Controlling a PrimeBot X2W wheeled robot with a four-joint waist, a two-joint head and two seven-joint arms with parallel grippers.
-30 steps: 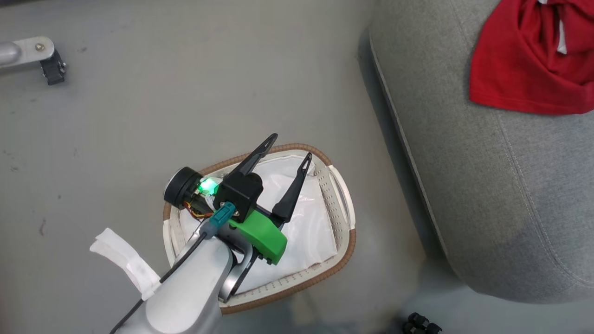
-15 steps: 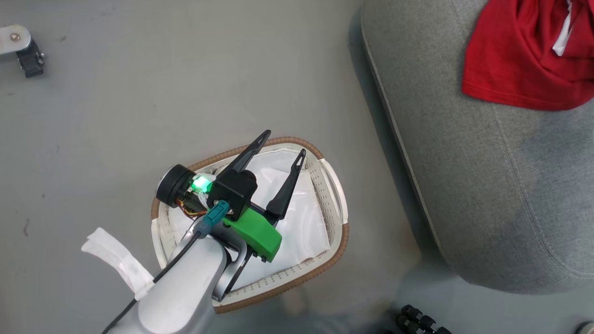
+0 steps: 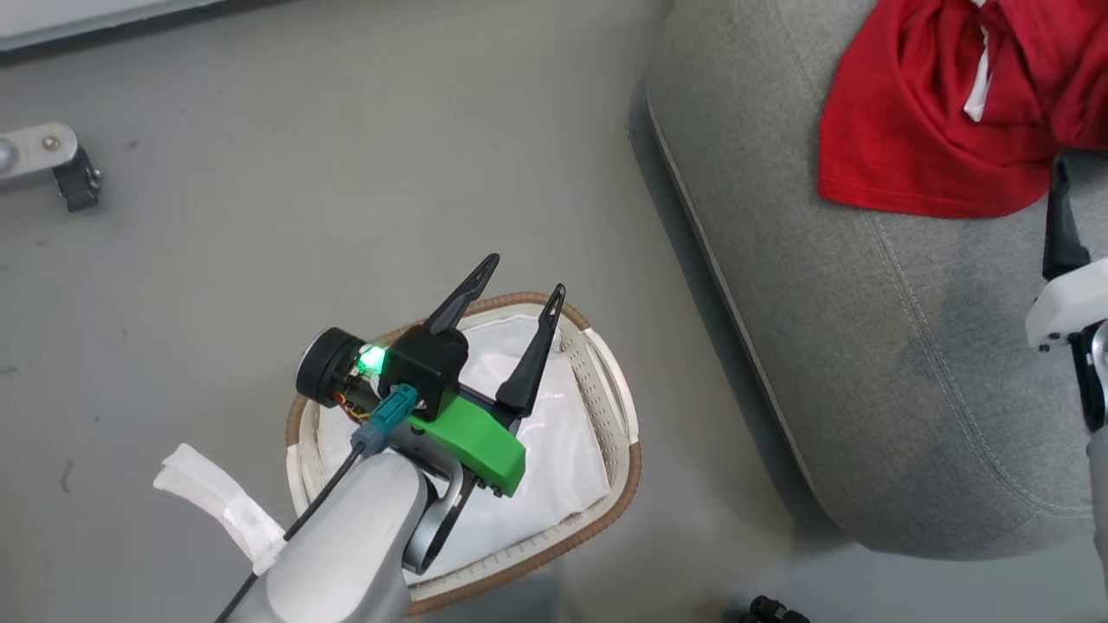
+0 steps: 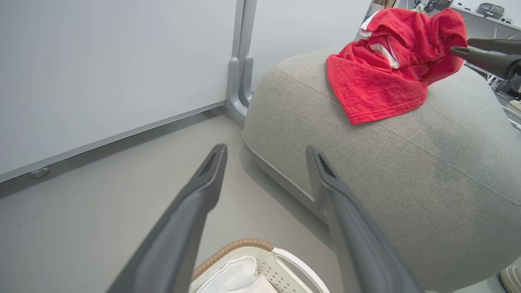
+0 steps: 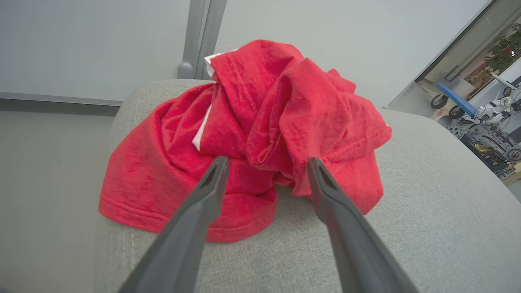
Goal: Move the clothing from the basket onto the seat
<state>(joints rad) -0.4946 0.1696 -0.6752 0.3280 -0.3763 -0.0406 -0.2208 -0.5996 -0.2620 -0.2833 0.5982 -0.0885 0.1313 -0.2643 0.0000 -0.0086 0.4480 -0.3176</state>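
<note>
On the seat (image 5: 407, 228), right of the basket (image 3: 632, 467), the clothing (image 5: 244, 134) lies bunched; we see white liner (image 3: 554, 433) in the basket, no red. Right gripper (image 5: 266, 162) is spread wide just before the heap, holding nothing; left gripper (image 3: 525, 274) is wide above the basket. We advise backing the right gripper straight out, lifting clear of folds.

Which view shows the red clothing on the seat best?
The right wrist view: the clothing lies close ahead on the seat, nearly all visible. The left wrist view shows it smaller, farther off; the head view cuts it off at its edges.
</note>
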